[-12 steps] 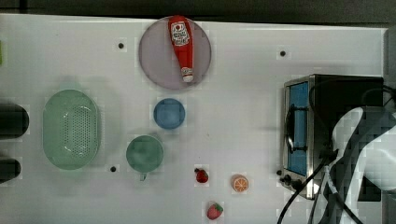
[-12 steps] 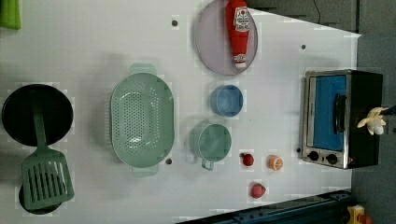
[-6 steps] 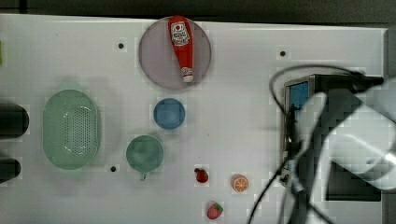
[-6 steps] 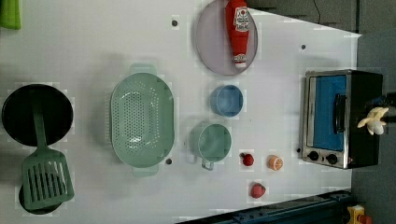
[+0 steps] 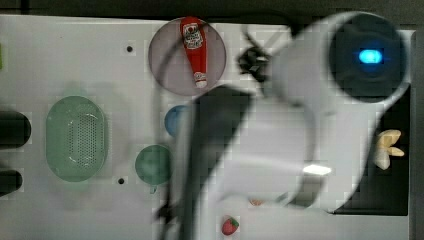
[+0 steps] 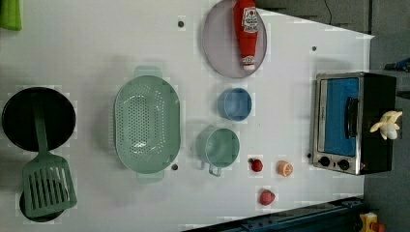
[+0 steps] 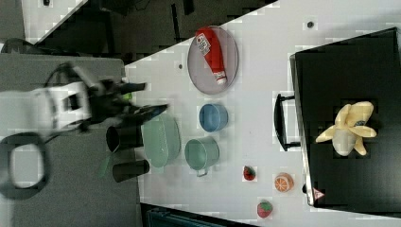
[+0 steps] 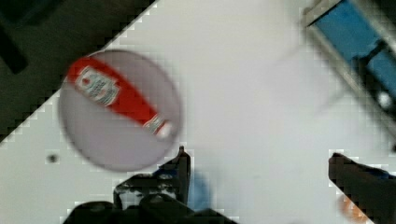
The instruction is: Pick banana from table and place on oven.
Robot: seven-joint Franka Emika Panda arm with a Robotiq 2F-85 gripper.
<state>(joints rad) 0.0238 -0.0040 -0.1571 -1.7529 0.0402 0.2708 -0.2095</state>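
Observation:
The pale yellow banana (image 7: 347, 127) lies on the matte black top of the oven (image 7: 350, 71) with its peel tips splayed and nothing touching it. It shows too in the left view (image 6: 387, 124) and at the top view's right (image 5: 387, 148). My gripper (image 8: 266, 172) is open, its dark fingers (image 8: 183, 168) wide apart over the white table (image 8: 243, 93) with nothing between them. In the right view the gripper (image 7: 144, 99) hangs far from the oven, near the green colander. The blurred white arm (image 5: 280, 135) covers the middle of the top view.
A ketchup bottle (image 6: 247, 29) lies on a grey plate (image 6: 217, 48). A blue bowl (image 6: 234, 104), green cup (image 6: 220, 147), green colander (image 6: 147, 123), two strawberries (image 6: 266, 196), an orange slice (image 6: 285, 168) and a black pan with a green spatula (image 6: 46, 183) are on the table.
The arm has swung away from the oven toward the middle of the top view and looms larger there. The banana stays put on the oven top.

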